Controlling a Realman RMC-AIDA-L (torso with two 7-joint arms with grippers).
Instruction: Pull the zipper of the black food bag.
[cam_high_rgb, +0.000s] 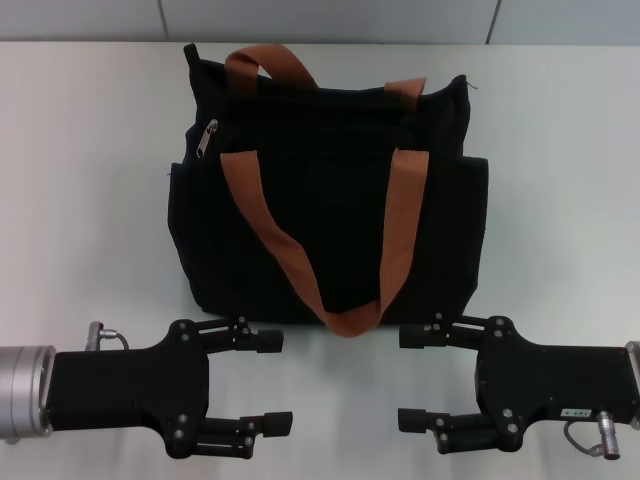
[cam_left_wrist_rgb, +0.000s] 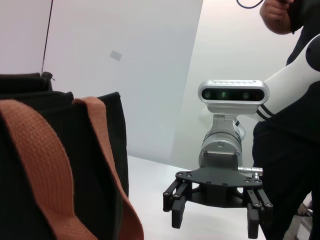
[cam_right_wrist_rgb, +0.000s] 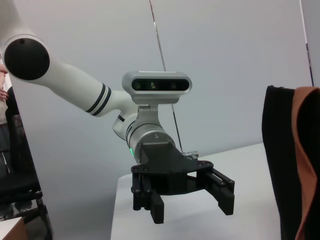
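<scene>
The black food bag (cam_high_rgb: 320, 210) stands upright in the middle of the white table, one of its two rust-orange strap handles (cam_high_rgb: 398, 215) hanging down the front. The zipper's silver pull tab (cam_high_rgb: 208, 139) hangs at the left end of the zip track near the bag's top. My left gripper (cam_high_rgb: 272, 382) is open and empty, in front of the bag's lower left corner and apart from it. My right gripper (cam_high_rgb: 409, 378) is open and empty, in front of the lower right corner. The two grippers face each other. The bag also shows in the left wrist view (cam_left_wrist_rgb: 107, 130) and the right wrist view (cam_right_wrist_rgb: 277, 165).
The white table (cam_high_rgb: 80, 200) runs wide on both sides of the bag, with a pale wall behind it. A person in dark clothes (cam_left_wrist_rgb: 292, 150) stands beyond my right arm in the left wrist view.
</scene>
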